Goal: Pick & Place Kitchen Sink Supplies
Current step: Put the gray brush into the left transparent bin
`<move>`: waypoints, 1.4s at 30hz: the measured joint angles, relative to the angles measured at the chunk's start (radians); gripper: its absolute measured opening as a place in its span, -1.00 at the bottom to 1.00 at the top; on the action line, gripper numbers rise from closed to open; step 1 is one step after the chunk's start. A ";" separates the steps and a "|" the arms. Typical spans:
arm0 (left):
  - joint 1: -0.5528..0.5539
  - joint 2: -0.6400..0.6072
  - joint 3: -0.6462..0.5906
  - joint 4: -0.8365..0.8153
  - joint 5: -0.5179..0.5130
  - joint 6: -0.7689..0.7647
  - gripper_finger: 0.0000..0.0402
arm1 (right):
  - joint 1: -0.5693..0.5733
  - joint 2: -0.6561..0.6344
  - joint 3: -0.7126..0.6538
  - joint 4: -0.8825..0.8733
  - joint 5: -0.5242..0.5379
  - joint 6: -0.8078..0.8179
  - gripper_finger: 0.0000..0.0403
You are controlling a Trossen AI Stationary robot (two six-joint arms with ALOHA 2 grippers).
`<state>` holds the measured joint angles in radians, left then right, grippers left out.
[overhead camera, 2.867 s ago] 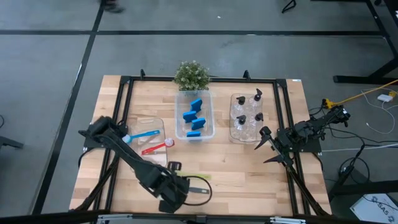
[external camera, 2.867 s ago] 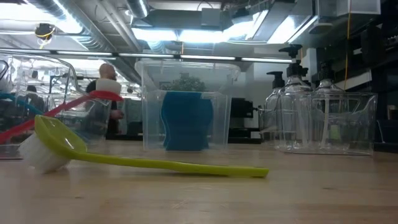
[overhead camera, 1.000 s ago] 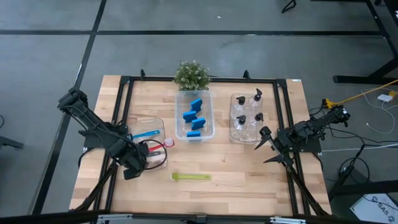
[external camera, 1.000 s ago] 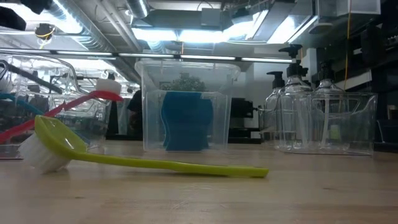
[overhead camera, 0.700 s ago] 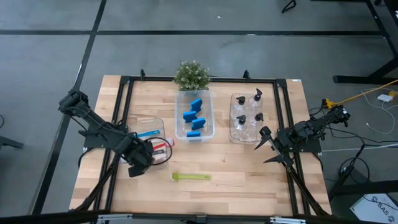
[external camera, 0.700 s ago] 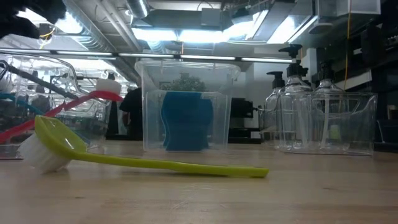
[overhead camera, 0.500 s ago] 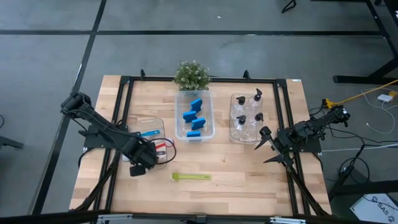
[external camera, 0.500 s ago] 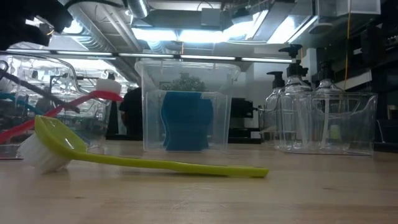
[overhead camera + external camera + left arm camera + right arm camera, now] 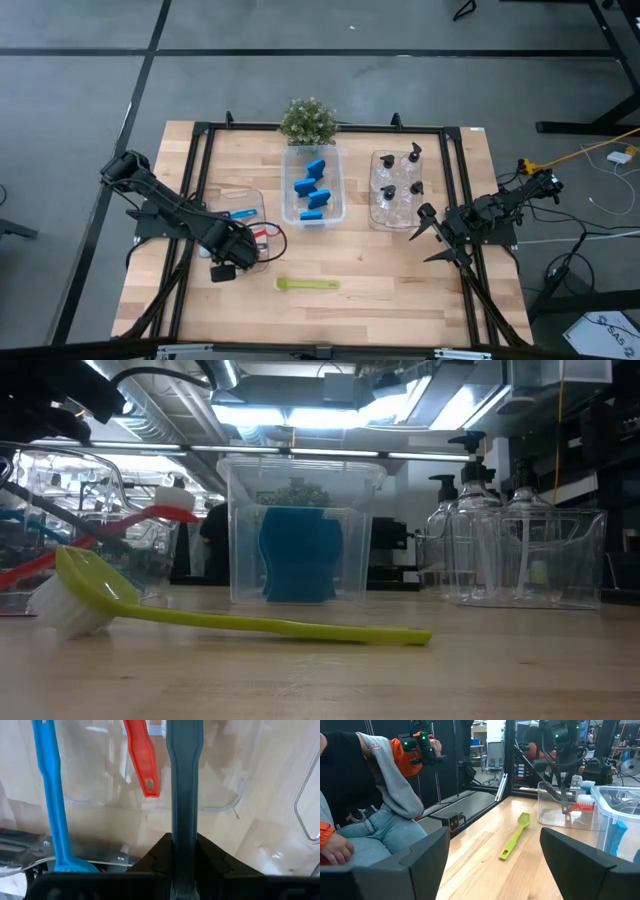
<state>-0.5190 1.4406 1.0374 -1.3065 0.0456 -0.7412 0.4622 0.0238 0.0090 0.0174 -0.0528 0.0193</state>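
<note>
Clamping the grey brush (image 9: pixel 186 795), the left gripper (image 9: pixel 240 250) hangs over the clear brush bin (image 9: pixel 258 204), handle running toward 12 o'clock beside the red brush (image 9: pixel 142 757) and blue brush (image 9: pixel 51 795). The right gripper (image 9: pixel 430 237) waits wide open at 3 o'clock.

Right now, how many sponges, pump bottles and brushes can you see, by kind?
Blue sponges: 4
Pump bottles: 4
Brushes: 4, counting the grey brush held in the left end effector
Total: 12
</note>
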 joint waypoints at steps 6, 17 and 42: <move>0.000 0.000 0.000 0.000 -0.017 -0.004 -0.77 | 0.000 0.000 0.000 0.000 0.000 0.000 0.53; 0.000 -0.001 -0.088 0.033 0.020 -0.031 -0.77 | 0.000 0.000 0.000 0.000 0.000 0.000 0.53; -0.003 -0.001 -0.097 0.091 -0.082 -0.167 -0.59 | 0.000 0.000 0.000 0.000 0.000 0.002 0.53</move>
<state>-0.5217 1.4399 0.9409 -1.2151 -0.0360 -0.9078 0.4622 0.0242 0.0090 0.0174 -0.0528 0.0212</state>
